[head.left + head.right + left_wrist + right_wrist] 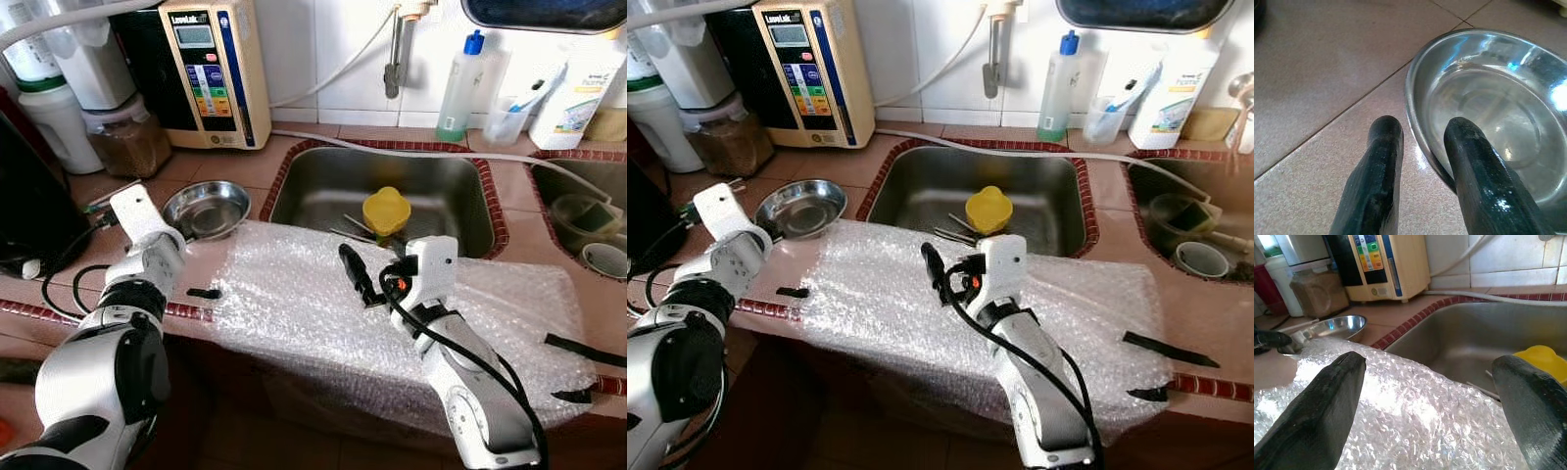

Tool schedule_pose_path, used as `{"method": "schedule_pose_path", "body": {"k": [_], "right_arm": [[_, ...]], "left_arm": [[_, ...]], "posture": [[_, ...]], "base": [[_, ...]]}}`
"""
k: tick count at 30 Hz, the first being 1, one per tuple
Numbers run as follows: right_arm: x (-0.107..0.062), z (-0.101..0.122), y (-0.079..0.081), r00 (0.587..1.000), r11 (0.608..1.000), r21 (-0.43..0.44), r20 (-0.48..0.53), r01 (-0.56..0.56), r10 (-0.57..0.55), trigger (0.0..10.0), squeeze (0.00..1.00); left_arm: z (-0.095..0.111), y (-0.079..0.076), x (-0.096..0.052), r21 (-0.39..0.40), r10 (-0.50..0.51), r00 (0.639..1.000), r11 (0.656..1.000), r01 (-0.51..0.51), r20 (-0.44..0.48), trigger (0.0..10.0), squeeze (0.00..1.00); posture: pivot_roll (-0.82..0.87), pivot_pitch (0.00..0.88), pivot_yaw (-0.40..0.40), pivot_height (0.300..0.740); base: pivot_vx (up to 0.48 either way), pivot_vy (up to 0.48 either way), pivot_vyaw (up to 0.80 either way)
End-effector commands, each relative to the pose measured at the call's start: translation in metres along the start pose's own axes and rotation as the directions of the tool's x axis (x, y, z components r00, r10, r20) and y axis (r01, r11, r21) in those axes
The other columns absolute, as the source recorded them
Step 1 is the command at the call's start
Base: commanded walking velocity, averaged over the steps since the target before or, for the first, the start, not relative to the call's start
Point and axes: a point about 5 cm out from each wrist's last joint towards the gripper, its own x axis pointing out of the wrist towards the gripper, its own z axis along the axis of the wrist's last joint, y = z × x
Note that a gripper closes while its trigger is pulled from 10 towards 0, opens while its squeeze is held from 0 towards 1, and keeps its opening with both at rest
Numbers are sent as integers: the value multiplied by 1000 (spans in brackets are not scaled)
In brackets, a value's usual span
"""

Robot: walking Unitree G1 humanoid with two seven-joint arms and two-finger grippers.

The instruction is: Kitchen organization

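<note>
A tiled kitchen counter (245, 162) runs along a white tiled wall, and in it sits a stainless steel sink (313, 191). A big sheet of bubble wrap (304, 313) lies over the counter's front edge, before the sink, and hangs down a little. At the back left stands a cream water ionizer (216, 69), with a jar of brown powder (127, 137) beside it. At the back right stand a clear bottle with a blue cap (460, 83) and a white carton (578, 88). Inside the sink lies a yellow lid-like piece (387, 211) next to some cutlery, too small to tell exactly. The steel bowl (206, 209) rests on the counter, left of the sink and just beside the corner of the bubble wrap. The left gripper (1422, 142) is at this bowl — one finger (1476, 171) is over the inside of the rim, the other on the outside, so the fingers straddle the rim with a narrow gap and I cannot tell if they press it. The right gripper (1430, 396) hovers above the bubble wrap with its fingers spread wide, holding nothing. A few black strips (578, 350) lie on the right end of the wrap, and one short black piece (204, 293) near its left edge.
</note>
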Motion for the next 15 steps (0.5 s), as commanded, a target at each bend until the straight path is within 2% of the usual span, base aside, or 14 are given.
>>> {"method": "schedule_pose_path", "body": {"k": [1,2,3,4,5,6,11,15], "right_arm": [[3,1,2,1000,1000,-2,9,-12,12,10000,0],[3,1,2,1000,1000,-4,8,-13,13,10000,0],[3,0,2,1000,1000,-4,8,-15,15,10000,0],[3,0,3,1000,1000,-4,8,-16,16,10000,0],[3,0,3,1000,1000,-4,7,-18,18,10000,0],[4,-1,4,1000,1000,-4,7,-20,20,10000,0],[4,0,6,1000,1000,-3,10,-28,28,10000,0],[3,0,6,1000,1000,-6,11,-27,27,10000,0]], "left_arm": [[0,3,0,18,8,1000,1000,-7,-3,8980,0],[1,3,-1,17,5,1000,1000,-5,-4,8980,0],[3,3,-1,13,-7,1000,1000,7,13,10000,0],[4,2,-2,11,-16,1000,1000,16,26,10000,0],[7,3,-2,21,-20,999,1000,19,48,10000,741],[10,2,-4,20,-33,996,999,32,78,10000,1000],[11,0,-4,-9,-32,996,999,33,79,10000,1000],[7,-8,-4,-33,-50,997,998,52,61,10000,1000]], "posture": [[7,0,97,740],[7,0,97,740],[9,0,96,740],[9,0,95,740],[9,0,95,740],[9,0,93,740],[4,0,87,740],[-9,0,89,740]], "base": [[0,0,0],[0,0,0],[0,0,0],[0,0,0],[0,0,0],[0,0,0],[0,0,0],[0,0,0]]}}
